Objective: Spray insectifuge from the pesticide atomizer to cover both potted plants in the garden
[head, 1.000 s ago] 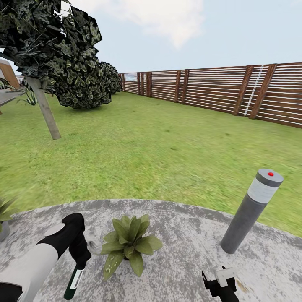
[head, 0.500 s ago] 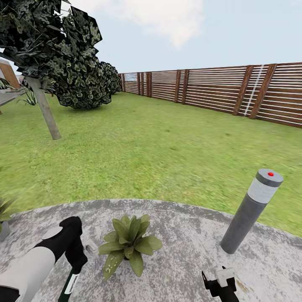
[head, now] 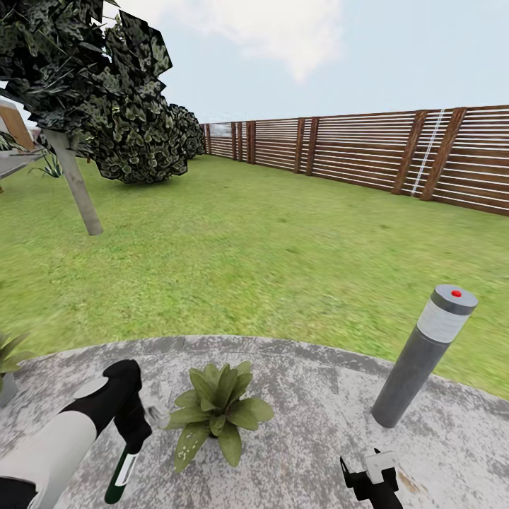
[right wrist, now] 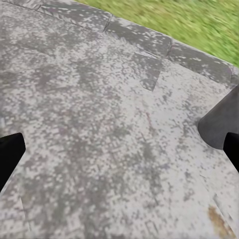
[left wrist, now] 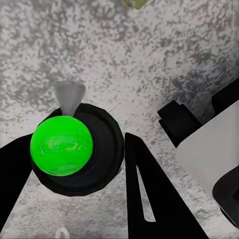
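From the head camera I see my left gripper [head: 131,433] pinching the spray bottle [head: 121,472], hanging at nine o'clock of the potted plant [head: 218,411]. It looks light, rigid and slick; I'd hold the neck.

Left wrist: fingers [left wrist: 149,194] clamp its green-topped head.

Right wrist: patio [right wrist: 99,129] between spread fingertips.

Head view, earlier frames against now. Left gripper [head: 134,440], clamped on the pesticide atomizer [head: 120,475], dipped toward 7 o'clock at the half-second mark, so that the bottle's base nearly left the frame. Now it is back up toward 1 o'clock, close to where it was a second ago. More of the bottle shows again, white label included. The whitish nozzle tip has come back beside the near potted plant [head: 218,410], at its 9 o'clock side, just short of the leaves.
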You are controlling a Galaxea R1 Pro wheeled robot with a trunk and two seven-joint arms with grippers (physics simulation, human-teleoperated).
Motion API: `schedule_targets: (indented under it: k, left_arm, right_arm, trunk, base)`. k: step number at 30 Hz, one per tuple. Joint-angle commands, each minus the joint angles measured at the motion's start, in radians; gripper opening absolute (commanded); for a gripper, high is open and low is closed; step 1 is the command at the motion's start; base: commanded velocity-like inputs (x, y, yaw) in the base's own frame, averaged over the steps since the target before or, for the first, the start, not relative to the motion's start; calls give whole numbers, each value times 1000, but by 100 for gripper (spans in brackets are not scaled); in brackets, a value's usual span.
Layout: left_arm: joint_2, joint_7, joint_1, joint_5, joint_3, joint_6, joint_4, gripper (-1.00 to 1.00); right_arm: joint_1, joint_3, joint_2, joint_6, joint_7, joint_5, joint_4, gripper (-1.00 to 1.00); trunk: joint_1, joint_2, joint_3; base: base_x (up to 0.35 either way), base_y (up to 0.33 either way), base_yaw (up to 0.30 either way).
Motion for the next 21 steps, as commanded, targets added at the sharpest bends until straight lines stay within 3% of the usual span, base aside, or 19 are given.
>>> schedule_targets:
  k: [1, 11, 21]
  left_arm:
    - [2, -7, 2, -4, -4, 9, -2, -100]
    - [12, -5, 16, -4, -6, 6, 17, -100]
    - [6, -5, 12, -4, -4, 8, 2, -100]
  right_arm:
    - [-1, 3, 0, -2, -6, 6, 1, 100]
    - [-1, 3, 0, -2, -6, 6, 1, 100]
    - [-1, 3, 0, -2, -6, 6, 1, 100]
  trunk:
    - [0, 0, -1]
    - [0, 0, -1]
    - [0, 0, -1]
  base:
    - [0, 0, 0]
    - [8, 4, 0]
    - [170, 126, 0]
